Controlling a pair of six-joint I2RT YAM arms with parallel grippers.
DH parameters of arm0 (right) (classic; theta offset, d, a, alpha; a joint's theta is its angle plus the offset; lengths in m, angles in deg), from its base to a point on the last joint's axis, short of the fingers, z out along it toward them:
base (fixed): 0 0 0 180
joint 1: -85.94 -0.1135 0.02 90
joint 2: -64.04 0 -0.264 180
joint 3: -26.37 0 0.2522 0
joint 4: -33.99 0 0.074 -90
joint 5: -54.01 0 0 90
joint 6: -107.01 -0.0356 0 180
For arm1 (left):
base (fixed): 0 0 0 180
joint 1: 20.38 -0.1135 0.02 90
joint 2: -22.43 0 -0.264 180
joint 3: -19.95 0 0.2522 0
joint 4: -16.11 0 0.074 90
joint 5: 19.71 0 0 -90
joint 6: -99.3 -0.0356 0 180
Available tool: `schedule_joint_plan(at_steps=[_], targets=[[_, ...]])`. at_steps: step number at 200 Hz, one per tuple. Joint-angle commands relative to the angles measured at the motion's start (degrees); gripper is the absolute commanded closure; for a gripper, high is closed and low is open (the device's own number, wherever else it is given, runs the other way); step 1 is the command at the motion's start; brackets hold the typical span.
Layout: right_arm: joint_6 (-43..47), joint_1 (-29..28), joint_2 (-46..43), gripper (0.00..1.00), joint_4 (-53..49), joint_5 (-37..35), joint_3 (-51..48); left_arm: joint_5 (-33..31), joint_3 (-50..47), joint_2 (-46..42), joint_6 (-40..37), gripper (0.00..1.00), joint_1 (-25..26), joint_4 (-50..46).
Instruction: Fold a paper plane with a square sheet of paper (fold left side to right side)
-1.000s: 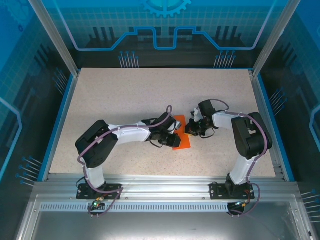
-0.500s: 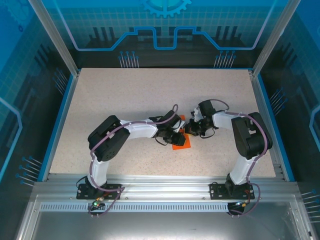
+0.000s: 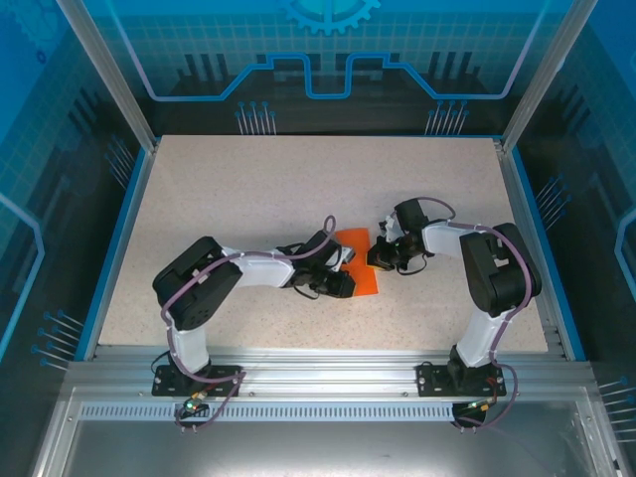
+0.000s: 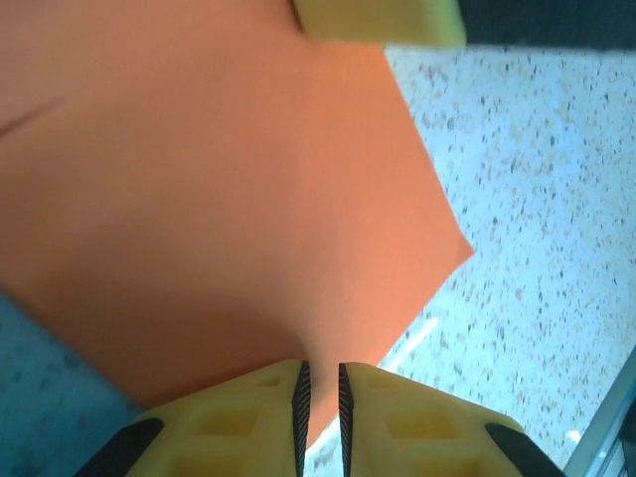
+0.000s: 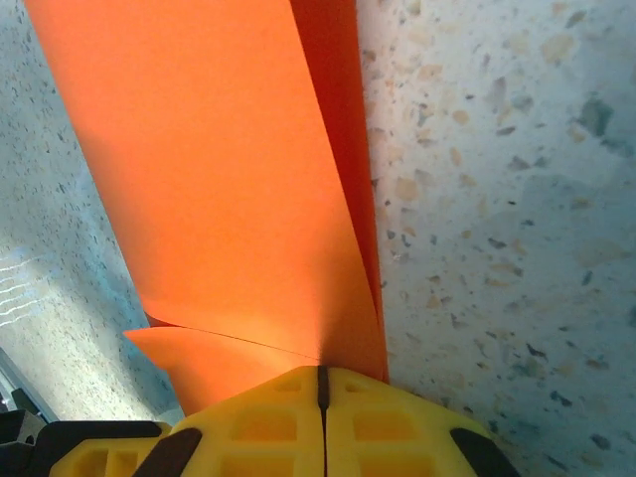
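Blue panels (image 3: 328,60) wall in a speckled bench (image 3: 248,189), bare apart from the two arms, which crowd an orange sheet of paper (image 3: 356,260) at its middle. The left end effector (image 3: 343,283) is at the sheet's near left edge with slightly open jaws. The right end effector (image 3: 376,256) is clenched on the folded right edge, where two layers meet at its fingertips (image 5: 288,393).

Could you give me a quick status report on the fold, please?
Left gripper slightly open at the square sheet of paper. Right gripper shut on its doubled edge. Grippers close together; mind a clash.
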Motion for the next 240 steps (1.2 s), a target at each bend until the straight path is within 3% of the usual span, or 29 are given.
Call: schedule_joint_plan(at_steps=[1, 66, 115, 145, 190, 210, 240], targets=[[0.72, 0.74, 1.42, 0.94, -1.04, -4.1, -1.01, 2.43, -5.47, -1.08, 3.09, 0.79, -0.17, -3.27], [0.97, 0.63, 1.59, 0.94, -0.93, -3.32, -1.05, 2.05, -12.39, -3.61, 5.9, 0.8, -0.19, 1.3], [0.36, 1.03, -0.2, 0.91, 2.37, 2.57, -0.73, 0.31, -11.27, -9.38, 3.95, 0.78, -0.29, -2.69], [1.66, 2.15, -5.36, 0.75, 2.19, 4.3, 1.1, -1.36, -9.54, -14.57, 2.35, 0.7, -1.67, -6.61], [7.04, 5.7, -12.75, 0.48, -4.18, 0.19, 1.63, -0.65, -6.31, -16.24, 2.38, 0.44, -5.52, -4.93], [8.76, 7.16, -13.95, 0.42, -3.14, 3.88, -0.64, -0.4, -3.29, -13.44, 2.67, 0.35, -6.12, -3.16], [8.91, 7.59, -15.33, 0.35, 2.46, 10.8, -5.99, -2.15, 0.35, -8.75, 4.33, 0.33, -7.28, -1.86]])
